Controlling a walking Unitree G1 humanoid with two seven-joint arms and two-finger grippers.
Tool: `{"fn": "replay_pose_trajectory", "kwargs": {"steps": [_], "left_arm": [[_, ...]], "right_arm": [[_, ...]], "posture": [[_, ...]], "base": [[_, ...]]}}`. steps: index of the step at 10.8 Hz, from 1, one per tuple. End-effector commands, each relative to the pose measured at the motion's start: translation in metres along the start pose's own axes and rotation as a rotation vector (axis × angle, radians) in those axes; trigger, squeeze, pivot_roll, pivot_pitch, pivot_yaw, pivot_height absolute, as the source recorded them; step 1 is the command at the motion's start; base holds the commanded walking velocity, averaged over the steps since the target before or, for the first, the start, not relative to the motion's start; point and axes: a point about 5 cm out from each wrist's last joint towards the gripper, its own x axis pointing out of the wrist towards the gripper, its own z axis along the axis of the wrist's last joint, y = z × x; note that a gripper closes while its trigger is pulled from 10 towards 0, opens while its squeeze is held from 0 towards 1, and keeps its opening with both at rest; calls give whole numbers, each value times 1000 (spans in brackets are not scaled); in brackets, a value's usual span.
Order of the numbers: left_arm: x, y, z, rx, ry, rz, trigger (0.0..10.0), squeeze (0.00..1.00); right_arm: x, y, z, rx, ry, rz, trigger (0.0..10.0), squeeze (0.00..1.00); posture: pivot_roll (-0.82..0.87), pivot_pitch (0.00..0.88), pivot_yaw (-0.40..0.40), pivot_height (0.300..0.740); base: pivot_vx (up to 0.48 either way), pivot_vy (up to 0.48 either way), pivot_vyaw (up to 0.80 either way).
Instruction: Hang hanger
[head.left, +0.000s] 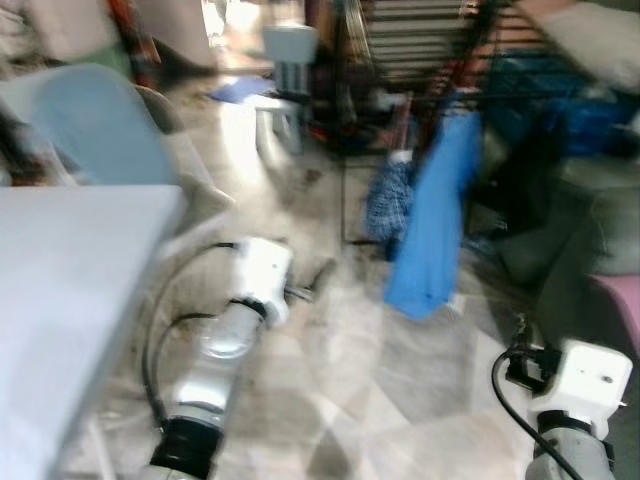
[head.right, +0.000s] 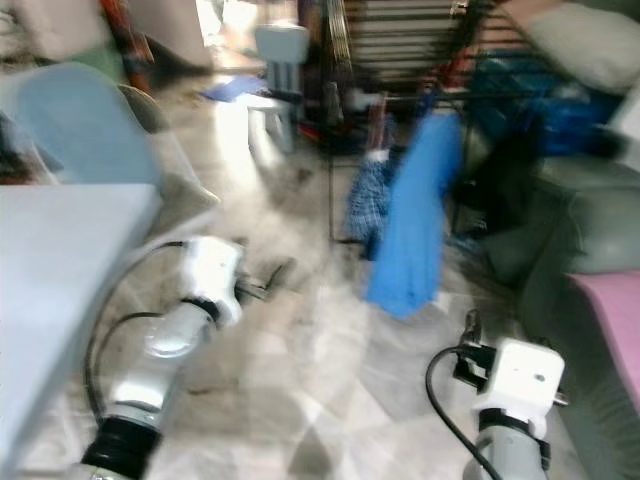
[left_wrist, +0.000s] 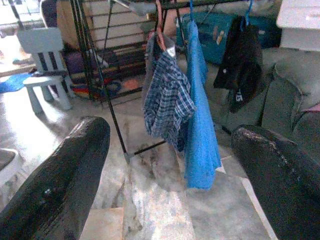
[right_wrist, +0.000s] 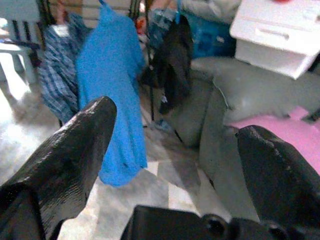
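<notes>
Head cameras look down, blurred; both wrist cameras face the blue shirt (left_wrist: 200, 115) nearby.

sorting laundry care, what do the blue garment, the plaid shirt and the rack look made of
Blue garment: thin soft fabric, matte, judging by its limp folds; fibre can't be told.
Plaid shirt: woven cloth in a blue and white check, matte and crumpled, probably cotton-like.
Rack: thin dark rods, likely painted metal, since they stand straight and slim under the hanging clothes.
</notes>
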Motion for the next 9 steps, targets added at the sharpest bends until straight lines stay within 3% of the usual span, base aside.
{"fn": "replay_pose_trajectory", "kwargs": {"steps": [1, 3, 9], "left_arm": [[0, 7, 4, 4, -11, 16, 10000, 0], [0, 0, 5, -13, -30, -19, 10000, 0], [1, -9, 6, -37, -36, -63, 10000, 0]], "right_arm": [[2, 4, 4, -5, -16, 19, 10000, 0], [2, 7, 5, -13, -23, 38, 10000, 0], [0, 8, 4, -25, -13, 50, 10000, 0]], "posture": [[-16, 0, -5, 740], [-19, 0, -8, 740], [-26, 0, -11, 740]], "base": [[0, 0, 0], [184, 0, 213], [466, 0, 69]]}}
